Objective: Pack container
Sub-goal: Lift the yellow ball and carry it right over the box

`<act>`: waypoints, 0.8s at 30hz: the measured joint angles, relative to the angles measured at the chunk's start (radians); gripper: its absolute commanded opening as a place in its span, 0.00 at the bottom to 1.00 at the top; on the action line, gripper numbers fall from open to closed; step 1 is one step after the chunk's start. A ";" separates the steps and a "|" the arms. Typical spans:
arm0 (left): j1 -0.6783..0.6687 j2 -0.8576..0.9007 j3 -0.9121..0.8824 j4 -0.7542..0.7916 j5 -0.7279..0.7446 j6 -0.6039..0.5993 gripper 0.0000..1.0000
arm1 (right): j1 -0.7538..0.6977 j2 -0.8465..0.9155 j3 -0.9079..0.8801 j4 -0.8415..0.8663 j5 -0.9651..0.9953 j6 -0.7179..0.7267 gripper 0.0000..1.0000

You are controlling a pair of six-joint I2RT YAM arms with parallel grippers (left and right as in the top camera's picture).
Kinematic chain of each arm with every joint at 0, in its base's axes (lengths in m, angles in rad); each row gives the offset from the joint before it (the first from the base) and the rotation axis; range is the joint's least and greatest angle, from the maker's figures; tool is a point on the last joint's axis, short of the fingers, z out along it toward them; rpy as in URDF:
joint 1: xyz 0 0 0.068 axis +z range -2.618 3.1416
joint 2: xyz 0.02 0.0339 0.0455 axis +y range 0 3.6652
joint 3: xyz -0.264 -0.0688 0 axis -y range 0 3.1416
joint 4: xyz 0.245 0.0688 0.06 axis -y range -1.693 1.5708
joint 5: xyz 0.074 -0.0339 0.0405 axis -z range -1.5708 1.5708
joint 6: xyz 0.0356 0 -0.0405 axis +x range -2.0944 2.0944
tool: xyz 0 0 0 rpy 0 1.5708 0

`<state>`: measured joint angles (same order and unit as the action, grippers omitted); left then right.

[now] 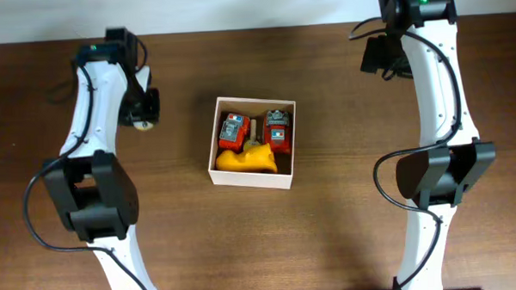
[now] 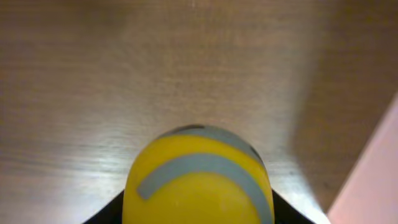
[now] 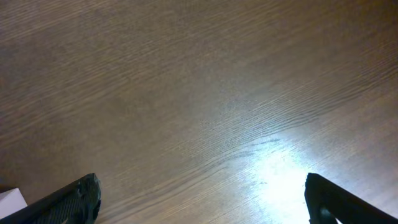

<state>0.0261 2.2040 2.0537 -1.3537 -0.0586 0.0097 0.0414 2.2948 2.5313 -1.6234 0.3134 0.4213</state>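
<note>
Yellow toy (image 2: 199, 183) with grey band clamped in the left gripper (image 1: 142, 113), that arm reaching over the left side of the table (image 3: 186, 93), right gripper (image 3: 202, 196) spread wide, empty, container (image 1: 250, 177) between the two pairs of jaws, touching neither

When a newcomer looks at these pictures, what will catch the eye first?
First the white-walled container at the middle of the table, holding two red toys and a plain yellow toy. Next, the striped yellow toy that fills the left wrist view, clamped in the left gripper to the container's left.
</note>
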 measured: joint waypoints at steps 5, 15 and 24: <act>-0.039 0.000 0.184 -0.117 0.000 0.023 0.42 | 0.000 0.000 0.000 0.000 0.000 0.000 0.99; -0.235 0.000 0.333 -0.199 0.001 0.032 0.42 | 0.000 0.000 0.000 0.000 0.000 0.000 0.99; -0.443 0.000 0.333 -0.214 0.004 0.055 0.42 | 0.000 0.000 0.000 0.000 0.000 0.001 0.99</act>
<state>-0.4168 2.2040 2.3863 -1.5681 -0.0544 0.0647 0.0418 2.2948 2.5313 -1.6234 0.3134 0.4221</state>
